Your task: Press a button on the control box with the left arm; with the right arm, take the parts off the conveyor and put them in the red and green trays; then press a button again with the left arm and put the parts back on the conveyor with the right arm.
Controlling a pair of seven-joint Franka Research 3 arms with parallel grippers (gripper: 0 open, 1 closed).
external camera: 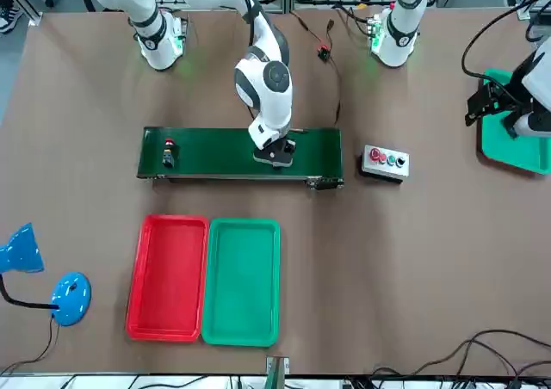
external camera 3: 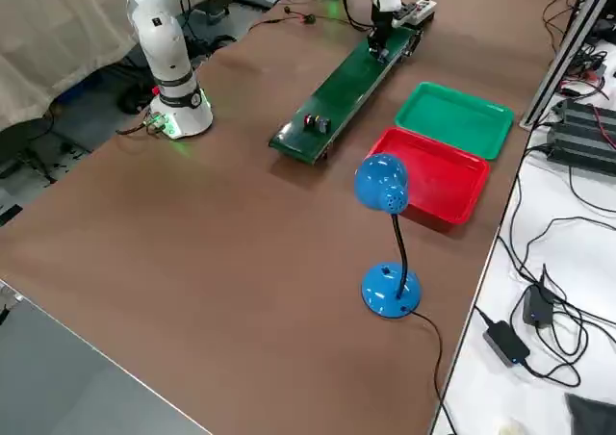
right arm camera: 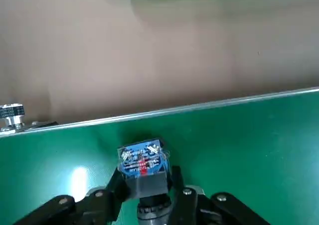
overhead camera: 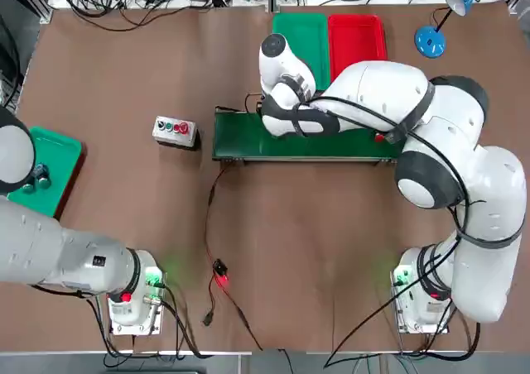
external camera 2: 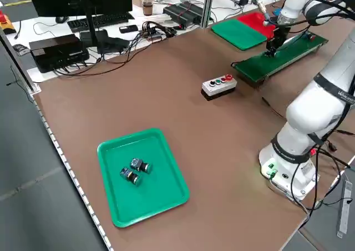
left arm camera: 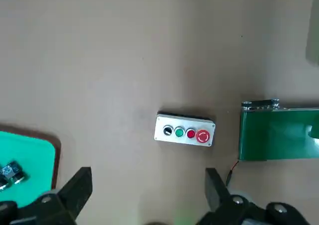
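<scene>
**Right jaws clamped on a part at the conveyor's control-box end**

Right arm (external camera: 267,88) reached down onto the conveyor (external camera: 215,152), near the end closest to the control box (external camera: 385,162). Right jaws narrow, closed on one part (right arm camera: 142,160), which sits at or just above the belt; contact with the belt not resolvable. Long axis of the held part apparently runs across the belt, labelled end towards the conveyor's tray side, button tip hidden under the wrist.

Second part (external camera: 169,152), red tip, lying on the belt near the conveyor's opposite end, well apart from the jaws.

Red tray (external camera: 168,277) and green tray (external camera: 241,281) side by side off the conveyor's long edge, on the side away from the arm bases. Both bare. Green tray almost straight across from the jaws; red tray further towards the conveyor's far end.

Left arm (overhead camera: 50,254) parked well beyond the conveyor's control-box end, left jaws wide and holding nothing.

Judgement: next move likely a release of the held part on the belt. Right arm alone within reach.
</scene>
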